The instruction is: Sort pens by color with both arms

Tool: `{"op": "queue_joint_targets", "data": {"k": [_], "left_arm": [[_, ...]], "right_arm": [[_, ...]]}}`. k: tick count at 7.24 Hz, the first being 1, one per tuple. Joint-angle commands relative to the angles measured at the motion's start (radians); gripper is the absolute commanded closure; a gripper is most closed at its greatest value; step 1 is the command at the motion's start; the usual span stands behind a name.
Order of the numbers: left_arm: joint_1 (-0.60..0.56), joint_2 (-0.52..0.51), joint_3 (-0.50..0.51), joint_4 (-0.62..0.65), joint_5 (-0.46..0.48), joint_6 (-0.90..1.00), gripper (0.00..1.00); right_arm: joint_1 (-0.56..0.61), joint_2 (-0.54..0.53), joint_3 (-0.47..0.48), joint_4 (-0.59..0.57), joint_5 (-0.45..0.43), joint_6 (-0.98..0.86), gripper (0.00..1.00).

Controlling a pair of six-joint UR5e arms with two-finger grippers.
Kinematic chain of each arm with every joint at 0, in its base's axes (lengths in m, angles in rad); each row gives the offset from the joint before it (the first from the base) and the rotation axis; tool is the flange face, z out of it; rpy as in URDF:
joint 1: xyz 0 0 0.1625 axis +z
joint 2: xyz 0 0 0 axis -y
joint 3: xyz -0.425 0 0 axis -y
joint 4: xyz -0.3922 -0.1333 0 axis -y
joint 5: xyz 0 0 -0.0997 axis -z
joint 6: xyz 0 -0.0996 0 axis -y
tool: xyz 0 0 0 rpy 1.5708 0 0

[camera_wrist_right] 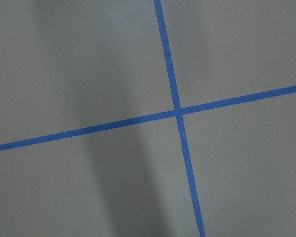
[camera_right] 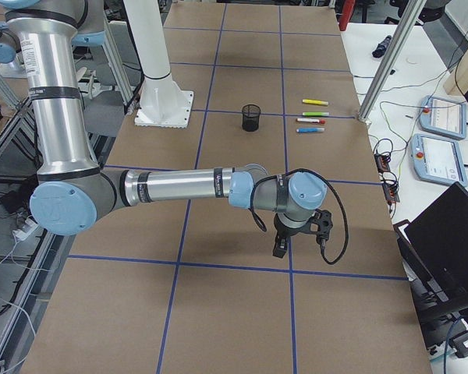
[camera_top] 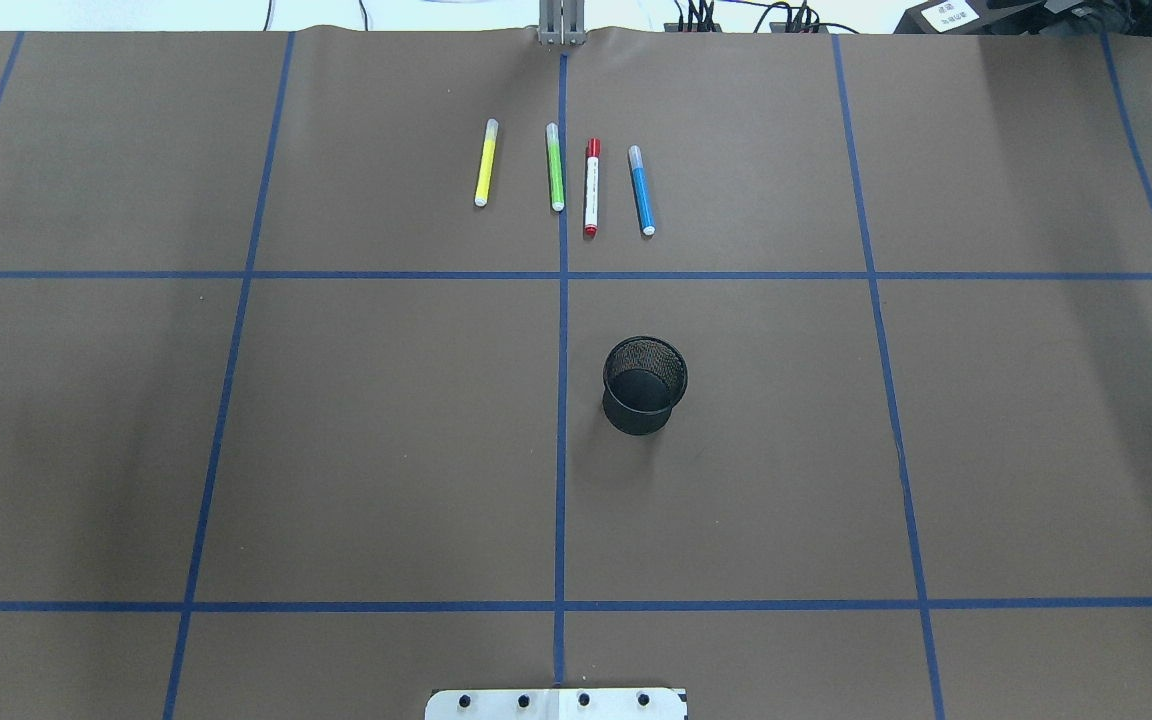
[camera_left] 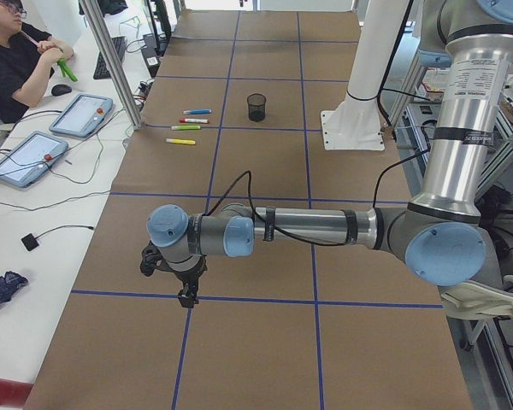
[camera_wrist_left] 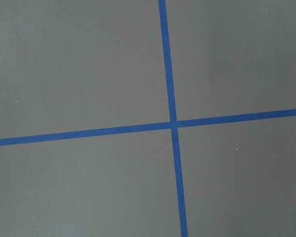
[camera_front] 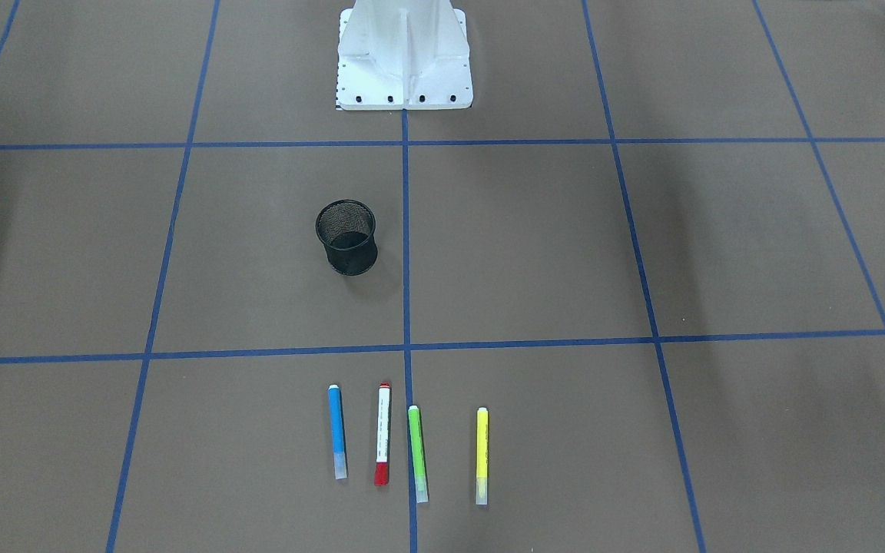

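Four pens lie side by side at the far edge of the brown table: yellow (camera_top: 484,162), lime green (camera_top: 555,166), white with red cap (camera_top: 592,186) and blue (camera_top: 641,190). In the front-facing view they are blue (camera_front: 337,432), red-capped (camera_front: 382,434), green (camera_front: 417,452), yellow (camera_front: 482,453). My left gripper (camera_left: 186,295) hangs over a tape crossing far from the pens, seen only from the left end. My right gripper (camera_right: 279,249) hangs over the table at the other end. I cannot tell whether either is open or shut. Both wrist views show only table and blue tape.
A black mesh cup (camera_top: 644,385) stands upright between the pens and the white pedestal base (camera_front: 404,69). Blue tape divides the table into squares. An operator (camera_left: 17,60) sits beyond the pens' side, with tablets (camera_left: 81,114) and cables.
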Motion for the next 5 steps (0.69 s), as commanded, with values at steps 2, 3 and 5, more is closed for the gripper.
{"op": "queue_joint_targets", "data": {"k": [2, 3, 5], "left_arm": [[0.001, 0.001, -0.003, -0.002, -0.002, 0.0, 0.0], [0.001, 0.001, 0.0, -0.002, -0.002, 0.0, 0.0], [0.001, 0.002, 0.0, -0.002, -0.002, 0.0, 0.0]], "right_arm": [[0.0, 0.002, 0.0, 0.002, 0.002, 0.0, 0.0], [0.0, 0.006, -0.001, 0.002, 0.0, 0.0, 0.0], [0.0, 0.009, -0.001, 0.0, 0.002, 0.0, 0.0]]}}
